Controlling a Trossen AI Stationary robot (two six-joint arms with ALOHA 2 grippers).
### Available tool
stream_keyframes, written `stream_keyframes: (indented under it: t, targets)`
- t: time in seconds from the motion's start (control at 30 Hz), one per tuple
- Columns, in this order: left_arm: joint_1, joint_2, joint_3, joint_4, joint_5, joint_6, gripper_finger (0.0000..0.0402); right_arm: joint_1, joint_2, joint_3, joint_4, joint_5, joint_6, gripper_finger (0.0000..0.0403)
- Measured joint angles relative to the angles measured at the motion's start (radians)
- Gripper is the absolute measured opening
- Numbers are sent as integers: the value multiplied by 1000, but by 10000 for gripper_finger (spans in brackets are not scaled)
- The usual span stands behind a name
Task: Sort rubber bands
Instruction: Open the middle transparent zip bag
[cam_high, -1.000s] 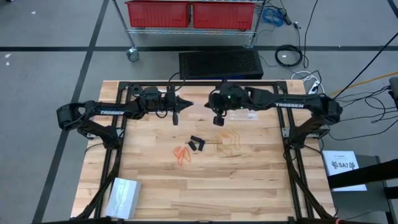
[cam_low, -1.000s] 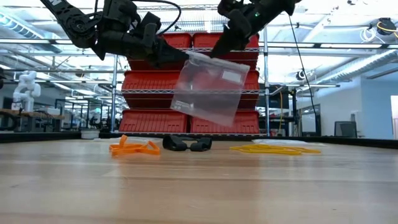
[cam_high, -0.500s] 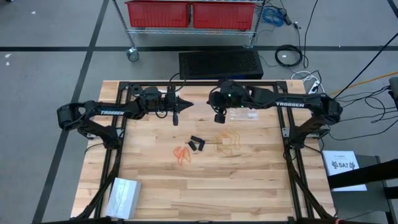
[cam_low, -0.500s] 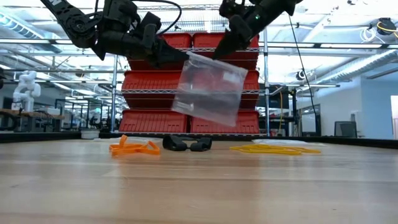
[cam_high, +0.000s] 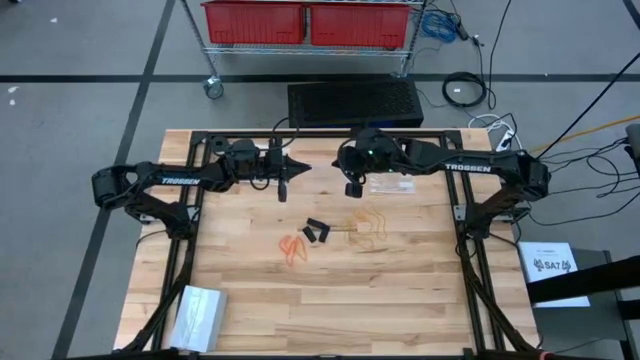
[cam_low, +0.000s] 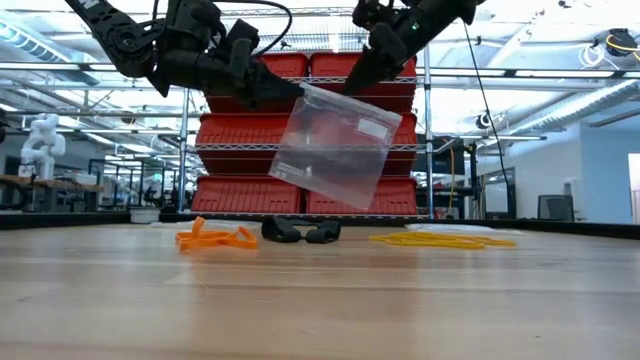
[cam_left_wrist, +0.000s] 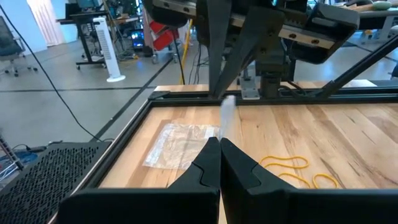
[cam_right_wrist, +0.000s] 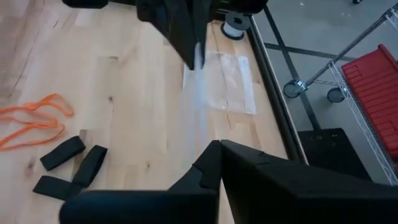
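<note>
A clear plastic bag (cam_low: 335, 140) hangs in the air over the table's far middle, between my two grippers. My left gripper (cam_high: 303, 167) comes in from the left and my right gripper (cam_high: 350, 190) from the right; both are shut on the bag. On the table below lie the rubber bands in three clusters: orange (cam_high: 292, 246), black (cam_high: 318, 232) and pale yellow (cam_high: 370, 222). No gripper touches them. My left gripper pinches the bag's upper corner (cam_low: 303, 90) between its two fingers, coming level from the table's left. The bag hangs below, clear of the table. My right gripper pinches the bag's top edge (cam_low: 352, 93) a little along from that corner, slanting down from the right. The bag hangs tilted beneath it.
A second clear bag (cam_high: 388, 185) lies flat on the table at the far right, under the right arm. A white box sits at the near left corner. The black frame (cam_high: 186, 250) borders the table. Bare wood lies toward the near edge.
The hanging bag has tilted a little more, its lower edge swinging slightly toward the table's left. Both grippers have kept their hold.
</note>
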Motion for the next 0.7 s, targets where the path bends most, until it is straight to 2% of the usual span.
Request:
stream_keyframes:
  t: [0.43,0.7]
  targets:
    - [0,0,0,0,0,-18,0,20,0,0,-11,8,18,0]
    - [0,0,0,0,-1,-21,0,19,48,1,-16,6,7,0]
